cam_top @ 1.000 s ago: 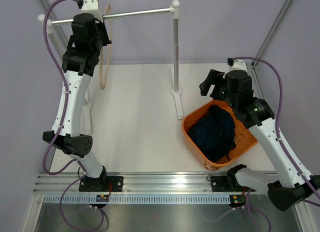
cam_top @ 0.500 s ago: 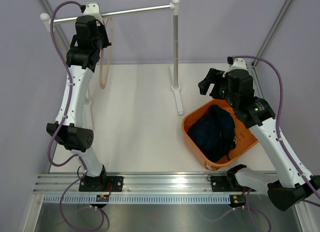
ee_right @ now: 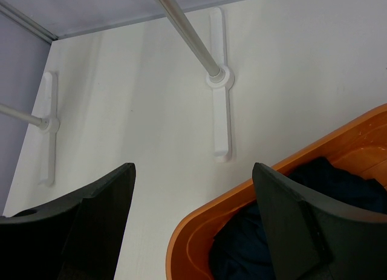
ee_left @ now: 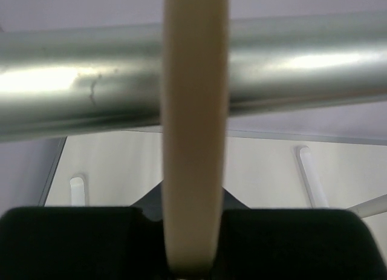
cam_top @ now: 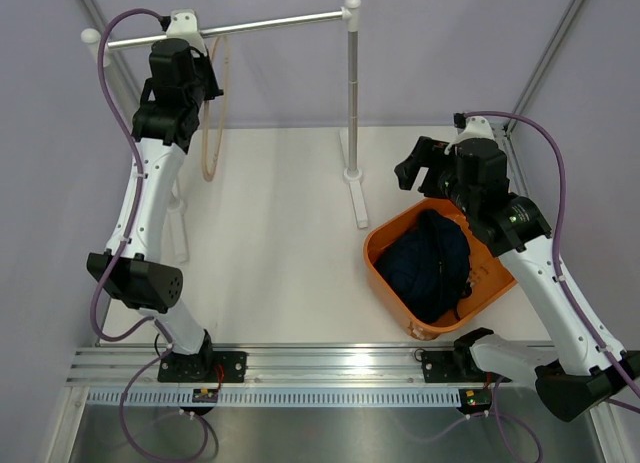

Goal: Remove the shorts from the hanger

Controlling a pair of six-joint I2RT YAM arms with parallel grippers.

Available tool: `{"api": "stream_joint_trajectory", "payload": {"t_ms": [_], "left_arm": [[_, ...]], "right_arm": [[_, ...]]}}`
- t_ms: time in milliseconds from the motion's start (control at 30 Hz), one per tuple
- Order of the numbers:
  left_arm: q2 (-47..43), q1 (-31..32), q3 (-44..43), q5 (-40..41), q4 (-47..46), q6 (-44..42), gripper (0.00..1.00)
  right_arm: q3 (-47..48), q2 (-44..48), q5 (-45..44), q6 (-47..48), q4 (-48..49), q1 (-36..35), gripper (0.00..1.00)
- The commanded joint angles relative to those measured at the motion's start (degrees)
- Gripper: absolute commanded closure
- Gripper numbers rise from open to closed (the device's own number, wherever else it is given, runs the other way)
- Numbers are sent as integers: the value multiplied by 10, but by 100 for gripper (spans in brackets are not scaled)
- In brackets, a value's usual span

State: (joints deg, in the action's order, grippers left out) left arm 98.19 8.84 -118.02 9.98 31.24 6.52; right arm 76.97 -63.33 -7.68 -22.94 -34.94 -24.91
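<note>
The dark navy shorts (cam_top: 428, 263) lie bunched in an orange basin (cam_top: 374, 245) at the right, off the hanger; they also show in the right wrist view (ee_right: 344, 180). The tan wooden hanger (cam_top: 211, 123) hangs from the left end of the silver rail (cam_top: 270, 23). My left gripper (cam_top: 203, 73) is raised to the rail and shut on the hanger's top; in the left wrist view the tan band (ee_left: 195, 141) runs between the black fingers (ee_left: 66, 244) and crosses the rail (ee_left: 302, 68). My right gripper (cam_top: 412, 171) is open and empty above the basin's far left rim (ee_right: 199, 231).
The rail's right post (cam_top: 351, 93) stands on a white foot (cam_top: 357, 198) close to the basin's left side. The left post and its foot (cam_top: 176, 233) stand behind my left arm. Pale lavender walls close in the back and both sides.
My left arm has lowered the hanger's top at the rail, and the rail has shifted a little. My right gripper has barely moved.
</note>
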Motion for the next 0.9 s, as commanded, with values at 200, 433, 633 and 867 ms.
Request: {"api": "stream_joint_trajectory", "payload": {"t_ms": [200,433,633,867], "left_arm": [[-41,-1,31,-12,-7,3,84],[-62,-1,41,-10,-8,4,68],[-98,-1,53,-7,-13,8,47],[-149,0,60,-12,-5,7,34]], "right_arm": [[-1,8,15,2,22,3,13],[-3,8,17,3,23,3,13],[-9,11,34,6,33,2,12],[-18,17,62,6,55,3,9]]}}
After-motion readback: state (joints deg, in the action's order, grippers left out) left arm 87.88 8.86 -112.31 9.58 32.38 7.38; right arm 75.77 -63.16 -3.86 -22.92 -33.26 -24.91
